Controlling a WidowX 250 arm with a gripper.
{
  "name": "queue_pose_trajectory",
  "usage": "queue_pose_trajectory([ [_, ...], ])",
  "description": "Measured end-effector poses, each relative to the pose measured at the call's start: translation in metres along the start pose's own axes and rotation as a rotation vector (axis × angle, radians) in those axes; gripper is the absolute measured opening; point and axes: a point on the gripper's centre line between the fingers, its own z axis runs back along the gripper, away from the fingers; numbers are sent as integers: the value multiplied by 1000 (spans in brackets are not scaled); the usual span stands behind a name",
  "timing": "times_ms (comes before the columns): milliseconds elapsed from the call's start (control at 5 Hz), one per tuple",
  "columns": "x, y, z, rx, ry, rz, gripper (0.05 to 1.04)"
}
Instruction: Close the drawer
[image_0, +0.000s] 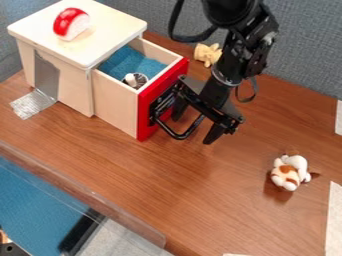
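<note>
Pincer (196, 126) hangs between open drawer (145, 119) and spotted toy (290, 171).

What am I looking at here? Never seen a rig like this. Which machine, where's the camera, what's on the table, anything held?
One picture, from a fixed camera looking down at a slant. The machine is a black robot arm, coming in from the top edge. It ends in a two-finger gripper, fingers apart, right by the drawer's red front and its black handle. I can't tell if it touches either. No loose object is held.

On the table: a pale box with its drawer pulled out, blue inside with a small round thing in it. A red-and-white toy sits on top. A beige toy lies behind the arm, a brown-and-white one off to the right.
</note>
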Motion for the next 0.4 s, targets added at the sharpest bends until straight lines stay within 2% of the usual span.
queue_pose_trajectory([
  [200, 3, -5, -10, 56, 0, -40, 935],
  [400, 8, -3, -8, 87, -20, -47, 664],
])
